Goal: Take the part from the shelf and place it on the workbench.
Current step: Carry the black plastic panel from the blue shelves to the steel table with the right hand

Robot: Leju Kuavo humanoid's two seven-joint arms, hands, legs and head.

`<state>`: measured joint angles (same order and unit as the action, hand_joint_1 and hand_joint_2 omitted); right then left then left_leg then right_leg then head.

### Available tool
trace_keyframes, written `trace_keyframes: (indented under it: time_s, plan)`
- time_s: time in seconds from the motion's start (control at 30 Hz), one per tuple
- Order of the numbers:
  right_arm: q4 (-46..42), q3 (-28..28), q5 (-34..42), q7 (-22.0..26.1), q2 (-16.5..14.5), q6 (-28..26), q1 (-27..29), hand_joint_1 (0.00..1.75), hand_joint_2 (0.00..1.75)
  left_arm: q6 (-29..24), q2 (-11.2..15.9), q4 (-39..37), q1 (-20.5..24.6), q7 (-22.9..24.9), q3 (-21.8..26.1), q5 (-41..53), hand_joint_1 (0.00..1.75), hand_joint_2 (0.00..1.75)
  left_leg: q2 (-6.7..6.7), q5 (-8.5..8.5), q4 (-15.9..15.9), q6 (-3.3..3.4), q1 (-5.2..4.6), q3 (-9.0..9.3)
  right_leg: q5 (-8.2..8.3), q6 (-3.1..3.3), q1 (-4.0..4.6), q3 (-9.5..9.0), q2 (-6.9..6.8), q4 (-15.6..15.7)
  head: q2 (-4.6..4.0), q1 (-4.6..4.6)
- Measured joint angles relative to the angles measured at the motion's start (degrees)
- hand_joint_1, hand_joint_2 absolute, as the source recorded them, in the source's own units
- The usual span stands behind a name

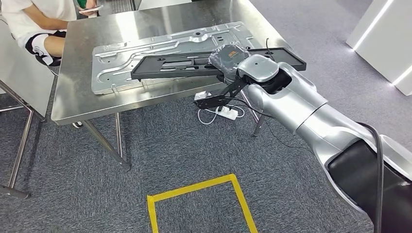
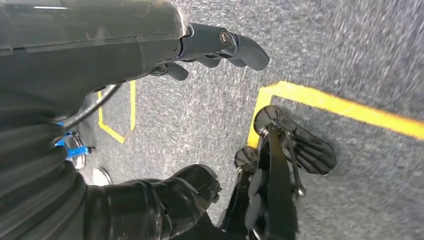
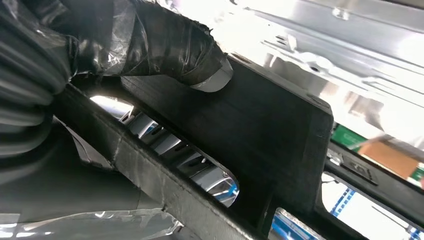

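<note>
Bright, even indoor light; glare whitens the steel table [image 1: 145, 26]. The carpet [image 2: 350, 45] looks streaked, perhaps motion blur.

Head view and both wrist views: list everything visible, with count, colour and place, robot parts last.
black part: one, long black frame, held over the workbench above the silver panel
silver panel: one, stamped metal, flat on the workbench
workbench: one, steel-topped, ahead of the robot
power strip: one, white, on the carpet under the workbench
floor tape: yellow outline on the grey carpet
person: one, white top, seated at the far left corner
right hand: grips the black part
left hand: dark, hangs over the carpet, holding nothing
</note>
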<state>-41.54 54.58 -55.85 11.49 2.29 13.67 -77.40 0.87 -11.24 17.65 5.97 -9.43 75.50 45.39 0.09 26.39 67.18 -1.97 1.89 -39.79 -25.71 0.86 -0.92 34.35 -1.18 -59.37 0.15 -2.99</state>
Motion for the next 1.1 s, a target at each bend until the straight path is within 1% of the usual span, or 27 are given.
trace_keyframes:
  time_s: [0.03, 0.07, 0.1, 0.17, 0.23, 0.27, 0.33, 0.37, 0.4, 0.43, 0.47, 0.5, 0.53, 0.57, 0.63, 0.7, 0.73, 0.77, 0.8, 0.87, 0.9, 0.93, 0.97, 1.0, 1.03, 1.07, 1.1]
  plan:
    - [0.0, 0.0, 0.0, 0.0, -0.2, 0.0, -0.1, 1.75, 1.75, 0.0, 0.1, 0.1, 0.1, 0.2, 0.1, -0.2, 0.0, 1.75, 0.22, -0.95, -3.4, 0.05, -0.09, 1.83, -0.3, -0.4, 0.06, 0.18, -0.13, -0.5, 0.0, 0.01]
    - [0.1, 0.0, 0.0, 0.0, -0.4, -0.1, -0.3, 1.75, 1.75, 0.1, 0.1, 0.1, 0.2, 0.4, 0.2, -0.4, 0.0, 1.75, 0.37, -1.38, -5.6, 0.32, -0.19, 3.0, -0.52, -0.78, 0.15, 0.37, -0.24, -0.9, 0.0, 0.04]
    - [0.2, 0.0, 0.0, 0.0, -0.6, -0.1, -0.4, 1.75, 1.75, 0.1, 0.1, 0.2, 0.3, 0.6, 0.3, -0.5, 0.0, 1.75, 0.42, -1.28, -6.6, 0.69, -0.33, 3.46, -0.66, -1.09, 0.29, 0.55, -0.36, -1.2, 0.0, 0.08]
    - [0.4, 0.0, 0.1, 0.0, -1.0, -0.3, -0.6, 1.75, 1.75, 0.1, 0.1, 0.2, 0.5, 0.8, 0.4, -0.6, 0.0, 1.75, 0.1, -1.34, -6.7, 1.66, -0.51, 3.43, -0.72, -1.51, 0.3, 0.68, -0.61, -1.3, 0.0, 0.13]
    - [0.5, 0.0, 0.2, 0.1, -1.2, -0.4, -0.6, 1.75, 1.75, 0.0, 0.1, 0.3, 0.5, 0.9, 0.6, -0.6, 0.0, 1.75, -0.12, -1.58, -7.0, 2.42, -0.49, 3.47, -1.84, -1.9, 0.08, 1.14, -0.3, -2.6, 0.0, 0.13]
    - [0.5, 0.0, 0.2, 0.1, -1.2, -0.4, -0.6, 1.75, 1.75, 0.0, 0.2, 0.3, 0.5, 0.9, 0.6, -0.6, 0.0, 1.75, -0.18, -1.7, -7.1, 2.77, -0.44, 3.5, -3.19, -2.07, 0.01, 2.03, 0.03, -4.6, 0.0, 0.13]
    - [0.6, 0.0, 0.2, 0.2, -1.3, -0.5, -0.6, 1.75, 1.75, -0.1, 0.2, 0.4, 0.5, 1.0, 0.6, -0.7, 0.0, 1.75, -0.39, -1.73, -7.1, 3.19, -0.53, 3.44, -6.52, -2.23, 0.01, 5.08, 0.58, -11.3, 0.0, 0.14]
    - [0.7, 0.1, 0.2, 0.3, -1.3, -0.5, -0.5, 1.75, 1.75, -0.1, 0.2, 0.5, 0.5, 1.1, 0.6, -0.8, 0.0, 1.75, -0.53, -1.72, -7.1, 3.31, -0.62, 3.44, -7.54, -2.21, 0.04, 6.64, 0.68, -14.4, 0.0, 0.14]
    - [0.8, 0.1, 0.2, 0.3, -1.3, -0.5, -0.4, 1.75, 1.75, -0.1, 0.2, 0.5, 0.5, 1.1, 0.6, -0.9, 0.0, 1.75, -0.71, -1.7, -7.1, 3.36, -0.71, 3.47, -7.55, -2.1, 0.09, 7.56, 0.75, -16.0, 0.0, 0.14]
    - [0.9, 0.1, 0.2, 0.4, -1.3, -0.4, -0.3, 1.75, 1.75, -0.1, 0.2, 0.5, 0.4, 1.2, 0.6, -1.0, 0.0, 1.75, -0.88, -1.68, -7.1, 3.38, -0.8, 3.53, -6.53, -1.87, 0.16, 7.59, 0.81, -15.6, 0.0, 0.14]
    - [1.0, 0.2, 0.2, 0.5, -1.3, -0.4, -0.4, 1.75, 1.75, -0.1, 0.2, 0.5, 0.4, 1.2, 0.7, -1.1, 0.0, 1.75, -1.06, -1.66, -7.1, 3.38, -0.89, 3.62, -4.62, -1.49, 0.3, 6.63, 0.9, -13.2, 0.0, 0.14]
    - [1.0, 0.2, 0.2, 0.5, -1.3, -0.4, -0.5, 1.75, 1.75, -0.1, 0.2, 0.5, 0.5, 1.3, 0.7, -1.1, 0.0, 1.75, -1.22, -1.63, -7.1, 3.38, -0.96, 3.7, -2.44, -0.96, 0.51, 5.07, 1.05, -9.5, 0.0, 0.15]
    - [1.0, 0.2, 0.2, 0.6, -1.4, -0.4, -0.7, 1.75, 1.75, -0.1, 0.1, 0.5, 0.5, 1.3, 0.7, -1.2, 0.0, 1.75, -1.32, -1.61, -7.1, 3.33, -1.09, 3.7, -0.89, -0.42, 0.75, 3.49, 1.19, -6.0, 0.0, 0.11]
    - [1.0, 0.2, 0.2, 0.6, -1.6, -0.4, -1.0, 1.75, 1.75, -0.1, 0.0, 0.5, 0.5, 1.4, 0.7, -1.3, 0.0, 1.75, -1.38, -1.62, -7.1, 3.21, -1.12, 3.63, 0.08, 0.01, 1.01, 2.36, 1.3, -3.3, 0.0, 0.11]
    - [1.0, 0.2, 0.3, 0.7, -2.1, -0.3, -1.6, 1.75, 1.75, 0.0, -0.2, 0.6, 0.5, 1.5, 0.7, -1.7, 0.0, 1.75, -1.39, -1.74, -7.2, 2.77, -1.05, 3.47, 0.22, 0.41, 1.38, 1.68, 1.4, -1.5, 0.0, 0.1]
    - [1.0, 0.2, 0.5, 0.7, -2.6, -0.1, -1.8, 1.75, 1.75, 0.5, -0.1, 0.6, 0.5, 1.7, 1.0, -3.0, 0.0, 1.75, -1.35, -1.73, -7.4, 2.2, -1.01, 3.6, 0.53, 0.57, 1.19, 1.32, 1.26, -0.5, 0.0, 0.11]
    - [1.0, 0.2, 0.6, 0.7, -2.8, 0.0, -2.0, 1.75, 1.75, 0.8, -0.1, 0.6, 0.5, 1.7, 1.3, -3.9, 0.0, 1.75, -1.22, -1.22, -6.9, 1.95, -1.05, 3.45, 0.76, 0.74, 0.95, 1.0, 1.13, 0.0, 0.0, 0.1]
    - [1.1, 0.2, 0.7, 0.8, -3.1, 0.1, -2.2, 1.75, 1.75, 1.0, -0.1, 0.6, 0.5, 1.7, 1.5, -4.5, 0.0, 1.75, -1.07, -0.14, -5.4, 1.72, -1.08, 2.81, 0.99, 0.89, 0.71, 0.72, 1.0, 0.5, 0.0, 0.08]
    - [1.1, 0.3, 0.8, 0.8, -3.4, 0.1, -2.4, 1.75, 1.75, 1.1, -0.2, 0.6, 0.5, 1.7, 1.7, -4.9, 0.0, 1.75, -0.88, 1.46, -2.6, 1.52, -0.97, 1.6, 1.13, 0.99, 0.59, 0.55, 0.89, 0.7, 0.0, 0.06]
    - [1.3, 0.4, 0.9, 0.9, -3.8, 0.1, -2.6, 1.75, 1.75, 1.2, -0.2, 0.6, 0.5, 1.7, 1.8, -5.2, 0.0, 1.75, -0.66, 4.62, 4.5, 1.06, -0.79, -1.68, 1.11, 1.13, 0.61, 0.56, 0.87, 0.7, 0.0, 0.04]
    - [1.4, 0.5, 0.9, 0.9, -4.0, 0.1, -2.6, 1.75, 1.75, 1.3, -0.2, 0.6, 0.5, 1.7, 1.8, -5.2, 0.0, 1.75, -0.57, 5.1, 6.8, 0.85, -0.69, -2.77, 1.06, 1.13, 0.63, 0.56, 0.84, 0.6, -0.01, 0.04]
    - [1.5, 0.6, 0.9, 1.0, -4.2, 0.0, -2.6, 1.75, 1.75, 1.3, -0.2, 0.6, 0.5, 1.7, 1.8, -5.2, 0.0, 1.75, -0.49, 4.53, 7.0, 0.67, -0.59, -2.94, 0.97, 1.09, 0.61, 0.56, 0.83, 0.5, -0.01, 0.04]
    - [1.6, 0.7, 1.0, 1.1, -4.3, 0.0, -2.5, 1.75, 1.75, 1.3, -0.2, 0.6, 0.5, 1.7, 1.8, -5.2, 0.0, 1.75, -0.41, 2.94, 5.0, 0.54, -0.5, -1.97, 0.84, 0.96, 0.54, 0.55, 0.82, 0.3, -0.01, 0.04]
    - [1.7, 0.8, 1.0, 1.1, -4.5, 0.0, -2.6, 1.75, 1.75, 1.2, -0.1, 0.6, 0.5, 1.7, 1.8, -5.2, 0.0, 1.75, -0.31, 0.92, 1.3, 0.47, -0.4, -0.18, 0.63, 0.74, 0.46, 0.54, 0.82, 0.0, -0.01, 0.04]
    - [1.7, 0.9, 1.0, 1.1, -4.6, 0.0, -2.7, 1.75, 1.75, 1.2, -0.1, 0.6, 0.5, 1.7, 1.8, -5.2, 0.0, 1.75, -0.23, -0.4, -2.3, 0.48, -0.39, 1.67, 0.38, 0.44, 0.48, 0.64, 0.81, -0.3, 0.0, 0.04]
    - [1.8, 0.9, 1.0, 1.1, -4.7, 0.0, -2.8, 1.75, 1.75, 1.2, -0.1, 0.5, 0.5, 1.7, 1.8, -5.2, 0.0, 1.75, -0.22, -1.27, -5.2, 0.69, -0.44, 3.05, 0.17, 0.15, 0.54, 0.8, 0.81, -0.7, 0.0, 0.07]
    - [1.9, 0.9, 1.0, 1.1, -4.7, 0.0, -2.9, 1.75, 1.75, 1.2, -0.1, 0.5, 0.5, 1.7, 1.8, -5.2, 0.0, 1.75, -0.25, -1.46, -6.7, 0.96, -0.52, 3.74, 0.04, -0.14, 0.65, 0.99, 0.81, -1.0, 0.0, 0.1]
